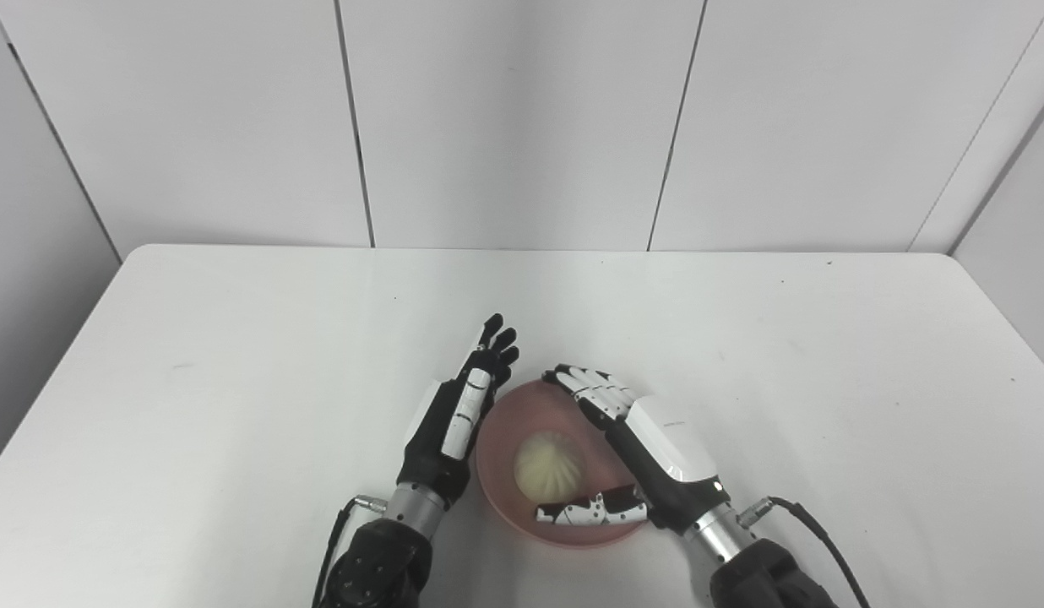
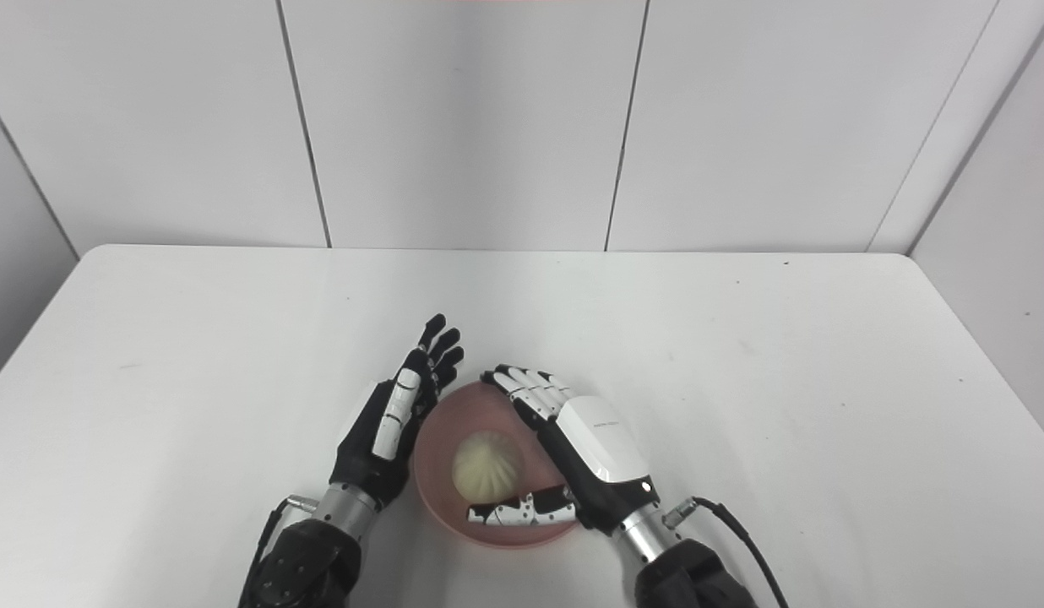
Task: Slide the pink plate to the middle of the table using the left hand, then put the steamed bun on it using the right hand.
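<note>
1. Pink plate (image 1: pixel 498 473) sat on the white worktop (image 1: pixel 235 380), near its front edge, roughly centred left to right.
2. Steamed bun (image 1: pixel 548 465) rested on the plate.
3. Left hand (image 1: pixel 461 414) stood edge-on beside the plate's left rim, fingers extended, holding nothing.
4. Right hand (image 1: pixel 632 447) arched over the plate; fingers spread, thumb just beside the bun, nothing grasped.

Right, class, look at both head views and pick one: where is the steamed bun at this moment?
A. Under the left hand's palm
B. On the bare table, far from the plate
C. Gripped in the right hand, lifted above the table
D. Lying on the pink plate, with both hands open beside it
D: the steamed bun lies on the pink plate, the left hand and right hand open either side.
</note>
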